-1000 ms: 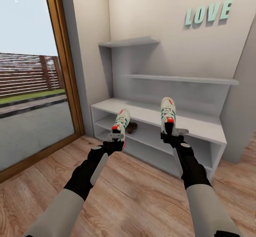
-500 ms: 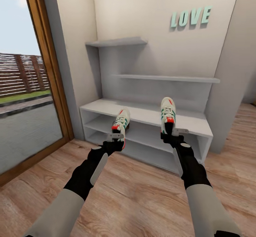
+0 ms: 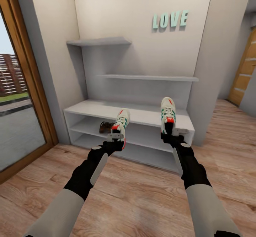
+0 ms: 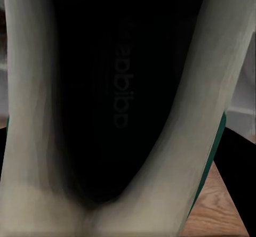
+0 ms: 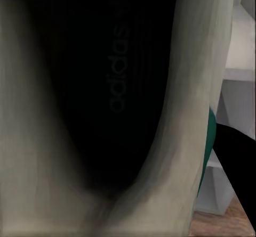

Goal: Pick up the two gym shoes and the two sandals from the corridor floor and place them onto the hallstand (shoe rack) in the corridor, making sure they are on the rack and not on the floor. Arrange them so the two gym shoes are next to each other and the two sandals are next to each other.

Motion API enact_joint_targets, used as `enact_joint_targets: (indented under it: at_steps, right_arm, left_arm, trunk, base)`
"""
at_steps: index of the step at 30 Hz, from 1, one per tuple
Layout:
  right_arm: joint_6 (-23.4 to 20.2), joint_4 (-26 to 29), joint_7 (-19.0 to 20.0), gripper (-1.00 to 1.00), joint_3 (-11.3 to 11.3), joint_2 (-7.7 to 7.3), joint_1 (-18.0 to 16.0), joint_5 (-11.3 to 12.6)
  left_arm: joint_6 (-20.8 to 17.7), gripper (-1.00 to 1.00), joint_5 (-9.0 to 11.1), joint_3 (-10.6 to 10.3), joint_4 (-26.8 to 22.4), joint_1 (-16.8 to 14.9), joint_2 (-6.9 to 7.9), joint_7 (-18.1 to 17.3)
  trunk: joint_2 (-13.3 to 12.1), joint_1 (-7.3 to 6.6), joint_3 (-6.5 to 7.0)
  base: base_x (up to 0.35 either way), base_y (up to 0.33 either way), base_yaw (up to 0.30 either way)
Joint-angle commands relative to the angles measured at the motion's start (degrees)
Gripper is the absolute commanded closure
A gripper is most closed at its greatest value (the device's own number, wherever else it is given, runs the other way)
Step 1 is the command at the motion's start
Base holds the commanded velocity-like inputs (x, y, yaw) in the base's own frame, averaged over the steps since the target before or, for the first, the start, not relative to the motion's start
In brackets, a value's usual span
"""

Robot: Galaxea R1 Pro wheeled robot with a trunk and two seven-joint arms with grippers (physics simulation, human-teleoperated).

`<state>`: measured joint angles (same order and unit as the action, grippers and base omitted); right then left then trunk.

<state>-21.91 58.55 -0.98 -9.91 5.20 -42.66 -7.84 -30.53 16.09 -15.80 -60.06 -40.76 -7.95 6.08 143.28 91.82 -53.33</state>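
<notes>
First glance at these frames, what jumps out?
Two white gym shoes held up in front of the camera, the left shoe in the left gripper and the right shoe in the right gripper. Behind them stands the light-grey hallstand, with something dark brown in its upper cubby. Teal LOVE letters hang on the wall above.

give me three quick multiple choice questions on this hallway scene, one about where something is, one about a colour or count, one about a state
1. Where is the dark brown sandal?
A. on the floor
B. in the hallstand's upper cubby
C. on the top wall shelf

2. What colour are the LOVE letters?
A. pale teal
B. red
C. black

3. What is the left gripper doing?
A. hanging open
B. shut on a gym shoe
C. gripping a sandal

Answers:
1 B, it sits on the cubby shelf under the bench top.
2 A, the wall letters are pale teal.
3 B, it clamps the left gym shoe; the right gripper holds the right gym shoe.
</notes>
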Motion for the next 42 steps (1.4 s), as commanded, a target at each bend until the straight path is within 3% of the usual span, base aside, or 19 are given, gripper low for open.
enact_joint_targets:
  at_steps: [1, 14, 22, 31, 39, 42]
  right_arm:
    - [-0.32, 0.07, 0.10, 1.00, -0.11, 0.07, -0.05, -0.59]
    - [-0.32, 0.07, 0.10, 1.00, -0.09, 0.08, -0.05, -0.59]
    - [-0.32, 0.07, 0.10, 1.00, -0.03, 0.08, -0.05, -0.59]
    - [-0.32, 0.09, 0.10, 1.00, -0.02, 0.10, -0.05, -0.59]
    - [-0.32, 0.08, 0.10, 1.00, -0.13, 0.07, -0.05, -0.30]
    - [-0.84, 1.05, -0.12, 1.00, 0.87, 1.06, -0.05, 0.30]
  left_arm:
    - [-0.21, 1.00, 0.61, -0.11, -0.10, -0.02, 0.04, 0.51]
    - [-0.21, 1.00, 0.61, -0.11, -0.12, -0.02, 0.04, 0.51]
    - [-0.18, 1.00, 0.61, -0.11, -0.08, -0.02, 0.04, 0.51]
    - [-0.18, 1.00, 0.61, -0.05, -0.13, -0.02, 0.15, 0.51]
    - [-0.29, 1.00, 0.58, 0.14, -0.08, -0.02, 1.22, 0.86]
    - [-0.31, 1.00, 0.34, -0.01, 0.92, 0.96, 1.63, 0.94]
  trunk:
    - [0.03, -0.01, -0.06]
    - [0.03, -0.01, -0.06]
    - [0.03, -0.01, -0.06]
    - [0.03, -0.01, -0.06]
    - [0.03, -0.01, -0.06]
    - [0.03, -0.01, -0.06]
  base:
    - [0.000, 0.233, -0.266]
    - [0.000, 0.280, -0.239]
    - [0.000, 0.032, -0.027]
    - [0.000, 0.001, -0.252]
    - [0.000, 0.000, -0.185]
    - [0.000, 0.000, 0.000]
